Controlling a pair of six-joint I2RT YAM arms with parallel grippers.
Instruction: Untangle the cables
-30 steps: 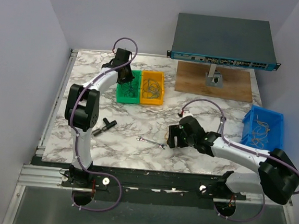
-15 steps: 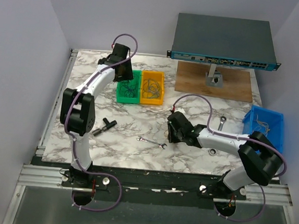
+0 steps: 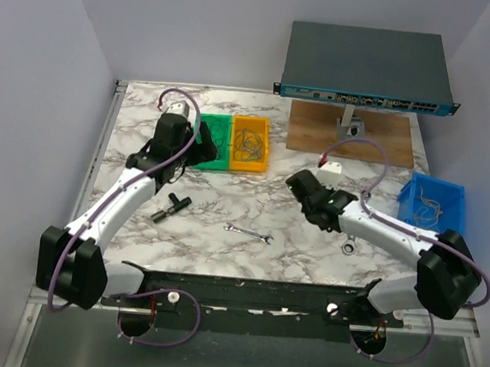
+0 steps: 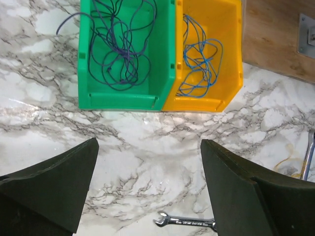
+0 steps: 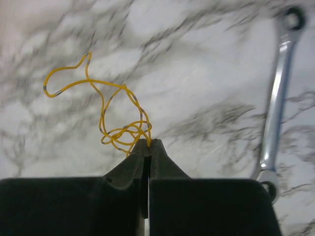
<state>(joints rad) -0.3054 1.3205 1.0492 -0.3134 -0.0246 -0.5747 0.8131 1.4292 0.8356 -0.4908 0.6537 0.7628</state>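
Change shows overhead: my left gripper (image 3: 202, 148) has backed off the green bin (image 3: 214, 168), and my right gripper (image 3: 297, 182) has reached farther out over the worktop (image 3: 226, 203). Left wrist: jaws now wide and empty, purple cables (image 4: 118, 49) in that bin, blue cables (image 4: 199, 64) in the yellow bin (image 4: 231, 29). Right wrist: jaws just pinched shut on the yellow cable (image 5: 106, 98) near a wrench (image 5: 278, 98), so one strand seems ready for sorting.

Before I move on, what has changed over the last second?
The left claw pulled back from over the green bin toward the near edge and now stands open, empty. The right claw moved farther out and shut on the yellow cable. Unmoved: orange bin, small wrench, black fitting.
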